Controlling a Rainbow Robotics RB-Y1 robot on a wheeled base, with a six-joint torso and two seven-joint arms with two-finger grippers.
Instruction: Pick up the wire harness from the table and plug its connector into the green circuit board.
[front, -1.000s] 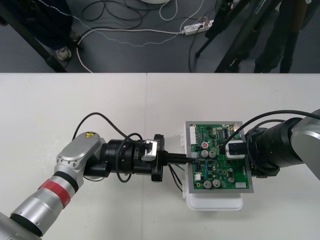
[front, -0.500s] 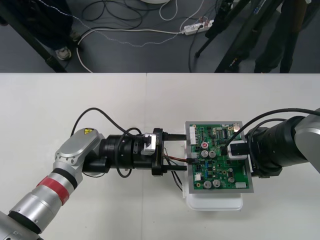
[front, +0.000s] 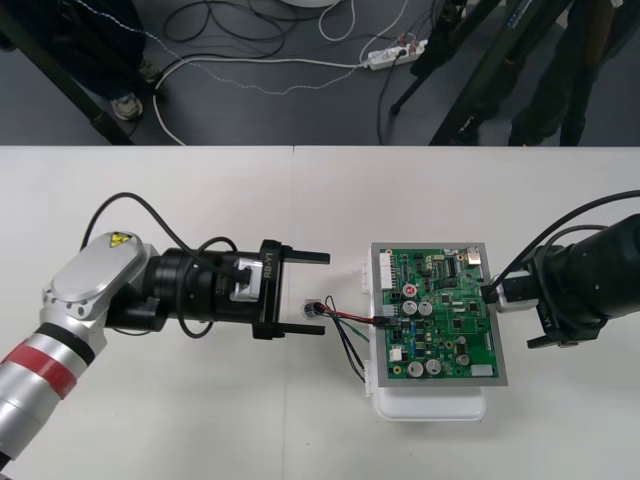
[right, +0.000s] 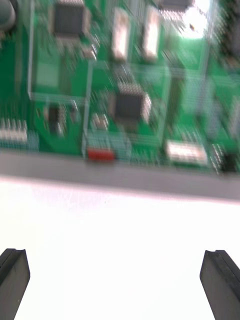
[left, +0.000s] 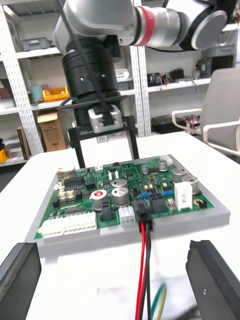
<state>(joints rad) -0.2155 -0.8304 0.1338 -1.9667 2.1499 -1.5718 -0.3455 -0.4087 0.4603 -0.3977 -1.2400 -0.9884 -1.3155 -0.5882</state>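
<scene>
Where the plug sits: plug (left: 144, 217) stands in a black header by the left edge of the board (front: 440, 330). It looks seated, but how deep cannot be told.
Lie of the harness: harness wires (front: 352, 317) run from the plug off the board's left edge onto the table (front: 200, 190). The socket (front: 313, 309) lies on the table at their free end, and green strands loop toward the base (front: 430, 405).
Left arm: left gripper (front: 324, 294) has its fingers spread wide and holds nothing. It stands left of the board, apart from it, pointing at it.
Right arm: right gripper (right: 116, 260) has its fingers wide apart and is empty. It is at the board's right edge, over bare table.
Governing relation: the harness lies ahead of and below the left gripper, with its long axis running left to right in line with that gripper's reach. The socket end is nearest, on the table well below the fingertips, not touching them. The plug end is farthest.
Nearer arm: left. Most of the board lies between the right gripper and the plug.
Stage, judged: insertion appears made, and only clearing the arms remains.
Risk, judged: a finger catching the socket or wires could drag the plug out. Any retreat should run straight back along the wire axis with the fingers wide.
</scene>
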